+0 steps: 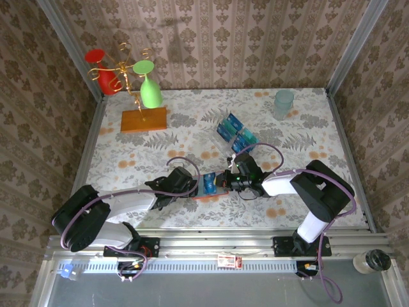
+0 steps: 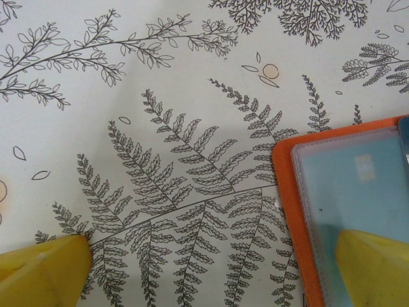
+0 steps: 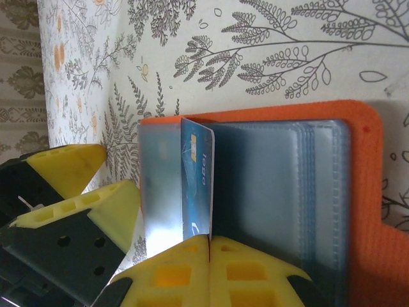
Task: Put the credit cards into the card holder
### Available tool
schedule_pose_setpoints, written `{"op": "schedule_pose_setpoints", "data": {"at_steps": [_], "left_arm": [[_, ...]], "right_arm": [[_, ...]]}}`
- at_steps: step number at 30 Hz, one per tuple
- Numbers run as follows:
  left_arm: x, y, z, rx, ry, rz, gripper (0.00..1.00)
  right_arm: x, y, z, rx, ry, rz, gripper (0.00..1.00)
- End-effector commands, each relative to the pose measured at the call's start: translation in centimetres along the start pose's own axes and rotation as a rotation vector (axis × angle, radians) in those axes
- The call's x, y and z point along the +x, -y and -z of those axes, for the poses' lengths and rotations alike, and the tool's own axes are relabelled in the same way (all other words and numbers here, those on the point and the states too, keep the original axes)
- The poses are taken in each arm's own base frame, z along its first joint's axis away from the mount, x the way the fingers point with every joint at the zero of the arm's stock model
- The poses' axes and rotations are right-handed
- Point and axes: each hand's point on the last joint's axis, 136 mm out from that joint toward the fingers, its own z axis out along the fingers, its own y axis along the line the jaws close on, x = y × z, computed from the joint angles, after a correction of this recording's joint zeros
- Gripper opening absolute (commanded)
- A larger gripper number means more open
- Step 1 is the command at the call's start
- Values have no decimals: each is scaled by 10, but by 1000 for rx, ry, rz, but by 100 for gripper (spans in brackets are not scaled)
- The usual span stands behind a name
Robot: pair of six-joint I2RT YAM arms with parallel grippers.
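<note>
Fern-print table (image 1: 128,147), near centre: the holder (image 3: 364,192) lies open between the grippers. The right gripper (image 3: 209,256) has its jaws clamped on a card (image 3: 197,179) standing edge-on at a sleeve mouth. The left gripper (image 2: 211,268) has its jaws apart, one finger over the left leaf. Risks: the card may miss the slot or buckle, and the holder may skid if unpinned. The holder has an orange-red cover and clear grey-blue sleeves, one filled. Spare cards (image 1: 235,133) lie farther right.

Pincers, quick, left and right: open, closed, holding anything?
Left pincer: open, one finger over the card holder.
Right pincer: shut on a blue credit card.
</note>
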Motion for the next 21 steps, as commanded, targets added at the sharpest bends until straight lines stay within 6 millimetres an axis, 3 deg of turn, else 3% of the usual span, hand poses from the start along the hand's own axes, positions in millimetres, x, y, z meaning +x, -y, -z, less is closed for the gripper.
{"op": "schedule_pose_setpoints", "data": {"at_steps": [1, 21], "left_arm": [[15, -12, -5, -44, -43, -2, 100], [16, -12, -6, -44, -44, -2, 100]], "right_arm": [[13, 13, 5, 56, -29, -13, 0], [20, 10, -2, 71, -96, -9, 0]]}}
